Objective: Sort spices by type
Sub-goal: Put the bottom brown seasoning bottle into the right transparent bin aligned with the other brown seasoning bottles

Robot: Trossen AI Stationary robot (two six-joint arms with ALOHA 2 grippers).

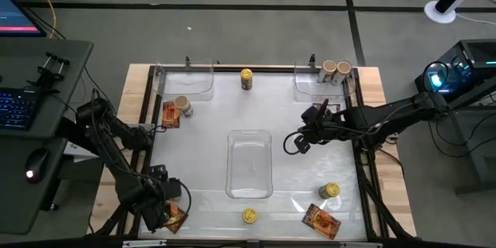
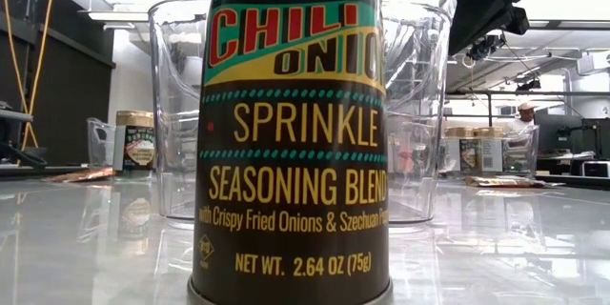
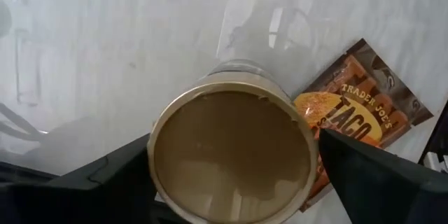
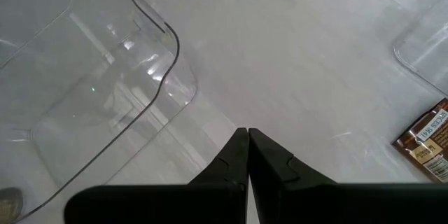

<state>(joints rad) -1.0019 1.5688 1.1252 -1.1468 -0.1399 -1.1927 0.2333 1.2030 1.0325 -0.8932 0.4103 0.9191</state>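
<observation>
While the beige-lidded jar (image 3: 231, 147) stands upright at the tabletop's (image 1: 201, 124) near-left corner, its long axis vertical and lid facing up, we see our left hand (image 3: 234, 171) spread wide around it, fingers (image 3: 371, 175) flanking the lid, not yet clamped. A taco packet (image 3: 350, 122) lies flat just beside it. We judge the close should be centred and level, clear of the packet's edge, so the jar lifts without tipping. Our right hand (image 4: 247, 155), closed and empty, waits above the middle, near the central tray (image 1: 249, 163).
</observation>
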